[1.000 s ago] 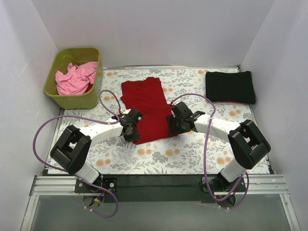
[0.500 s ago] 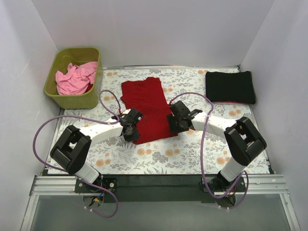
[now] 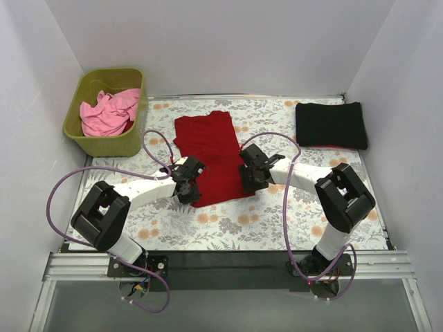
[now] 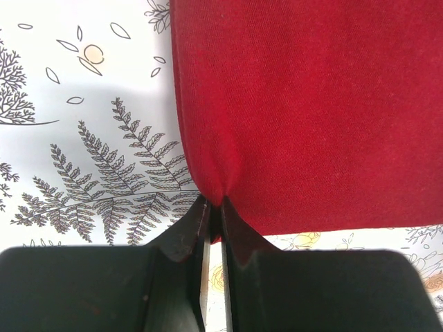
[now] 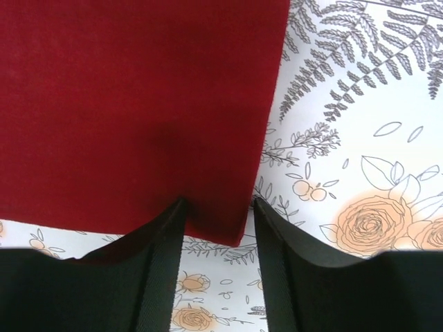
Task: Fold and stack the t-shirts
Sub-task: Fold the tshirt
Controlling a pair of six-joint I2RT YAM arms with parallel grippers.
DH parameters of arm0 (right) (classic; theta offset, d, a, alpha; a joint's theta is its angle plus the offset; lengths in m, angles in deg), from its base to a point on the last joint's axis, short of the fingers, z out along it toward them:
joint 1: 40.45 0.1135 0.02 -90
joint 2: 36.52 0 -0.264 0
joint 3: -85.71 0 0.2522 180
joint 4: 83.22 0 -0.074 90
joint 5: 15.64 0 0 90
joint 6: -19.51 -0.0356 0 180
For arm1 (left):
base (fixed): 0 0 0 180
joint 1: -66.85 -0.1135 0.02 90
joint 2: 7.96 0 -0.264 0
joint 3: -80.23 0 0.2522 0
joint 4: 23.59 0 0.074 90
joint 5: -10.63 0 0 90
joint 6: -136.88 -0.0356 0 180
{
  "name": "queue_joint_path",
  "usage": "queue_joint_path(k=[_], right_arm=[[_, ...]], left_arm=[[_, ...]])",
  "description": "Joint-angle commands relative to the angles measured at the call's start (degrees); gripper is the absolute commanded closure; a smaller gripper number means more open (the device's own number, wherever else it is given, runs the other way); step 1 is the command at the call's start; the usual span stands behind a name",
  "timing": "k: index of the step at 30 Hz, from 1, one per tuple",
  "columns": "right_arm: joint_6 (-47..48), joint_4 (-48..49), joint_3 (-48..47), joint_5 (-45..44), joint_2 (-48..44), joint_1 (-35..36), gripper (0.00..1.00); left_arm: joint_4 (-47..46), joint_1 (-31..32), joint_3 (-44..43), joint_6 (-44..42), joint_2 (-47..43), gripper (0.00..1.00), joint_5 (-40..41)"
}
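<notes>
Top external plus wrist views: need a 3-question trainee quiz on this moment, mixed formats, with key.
1. True or false: the left claw is pinched shut on a near corner of the large dark red cloth t-shirt.
2. Fill in: the right claw has its jaws ___, one on either side of that shirt's other near corner.
3. Where is the crumpled light pink cloth t-shirt?
A) inside the olive-green plastic bin
B) under the red shirt
C) gripped by the right claw

Key: 1 true; 2 open; 3 A.
</notes>
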Motion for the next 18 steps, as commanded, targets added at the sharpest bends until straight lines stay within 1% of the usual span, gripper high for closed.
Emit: queue_joint_path(k=[1,2,3,5,8,11,12,15,17,18], right_arm=[[-1.43,-3.26,-0.39,2.69,4.50,0.82,0.58],[-1.51,-3.61,-0.39,3.39,4.94,0.82,0.60],[-1.60,-3.79,-0.39,3.74,5.29,0.82,0.64],[-1.51,-4.41,-0.30,4.79,6.44,0.82,0.67],[-1.08,-5.11,-0.30,6.37,7.84,0.73,0.74],[-0.37,-6.51,-0.56,5.86,7.85,0.30,0.89],[0.41,-7.21,-0.65,5.16,7.32,0.12,0.98],[2.69,-9.85,0.31,3.39,2.42,-1.37,0.99],[3.84,-11.17,2.07,6.45,-0.22,-1.90,0.99],[4.54,-13.61,2.60,6.99,-3.02,-1.82,0.99]], left_arm=[[3.41,0.61,2.86,-0.58,0.35,0.94,-1.38],[3.67,0.61,3.03,-0.41,0.17,0.94,-1.30],[3.67,0.61,3.21,-0.40,-0.18,0.95,-1.30],[3.94,0.52,3.30,-0.41,-0.53,0.97,-1.04],[3.94,0.52,3.56,-0.49,-0.97,1.00,-1.03],[4.02,0.52,3.39,-1.54,-0.62,1.00,-1.12],[4.37,0.52,3.21,-1.81,-0.71,1.00,-1.12],[7.35,0.52,2.42,-2.25,-2.37,1.00,-1.21],[8.59,0.52,2.50,-2.07,-5.53,1.00,-2.08],[9.38,0.61,2.77,-2.16,-6.67,1.00,-4.61]])
